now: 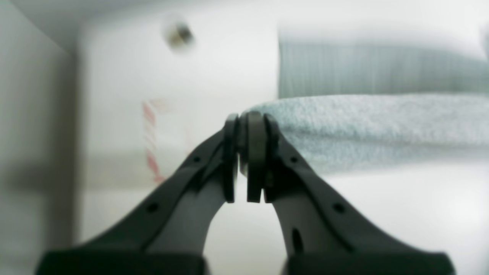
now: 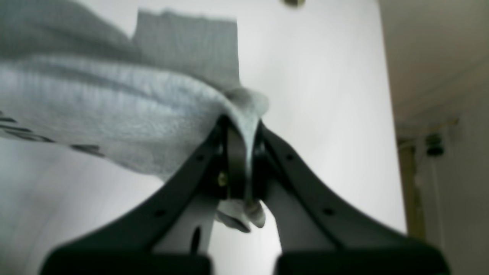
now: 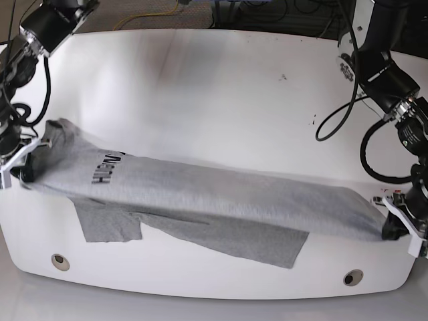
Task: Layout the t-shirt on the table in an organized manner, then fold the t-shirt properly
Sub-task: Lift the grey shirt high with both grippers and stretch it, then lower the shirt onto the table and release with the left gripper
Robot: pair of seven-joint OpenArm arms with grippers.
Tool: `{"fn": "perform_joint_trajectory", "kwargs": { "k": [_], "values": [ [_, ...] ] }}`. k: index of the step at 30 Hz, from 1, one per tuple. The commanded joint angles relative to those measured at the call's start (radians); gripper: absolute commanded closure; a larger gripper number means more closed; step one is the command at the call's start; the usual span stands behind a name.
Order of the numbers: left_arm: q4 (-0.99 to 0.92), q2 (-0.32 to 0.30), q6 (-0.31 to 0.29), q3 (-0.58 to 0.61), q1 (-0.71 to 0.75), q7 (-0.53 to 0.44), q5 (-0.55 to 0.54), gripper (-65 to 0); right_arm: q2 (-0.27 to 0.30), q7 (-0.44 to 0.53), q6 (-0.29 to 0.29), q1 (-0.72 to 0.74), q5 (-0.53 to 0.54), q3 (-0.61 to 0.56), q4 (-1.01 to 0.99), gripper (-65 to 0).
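One t-shirt (image 3: pixel 200 190) stretched over table (image 3: pixel 200 87), two grippers — left (image 1: pixel 246 152), right (image 2: pixel 242 152) — each clamping it

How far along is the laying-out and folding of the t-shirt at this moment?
Done: both ends are gripped. In hand: the left gripper and right gripper are shut on the t-shirt, holding it stretched across the table, one sleeve and the lower edge lying on the surface. Left: it is not yet flat, and no proper fold shows.
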Motion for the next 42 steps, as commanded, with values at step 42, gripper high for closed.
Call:
{"fn": "perform_joint_trajectory", "kwargs": {
  "k": [42],
  "values": [
    [-0.542,-0.054,0.077,0.053,-0.995,-0.165,0.118,-2.2,0.312,0.071,-0.003,1.295,0.018,-0.728,-0.643,0.0]
  ]
}}
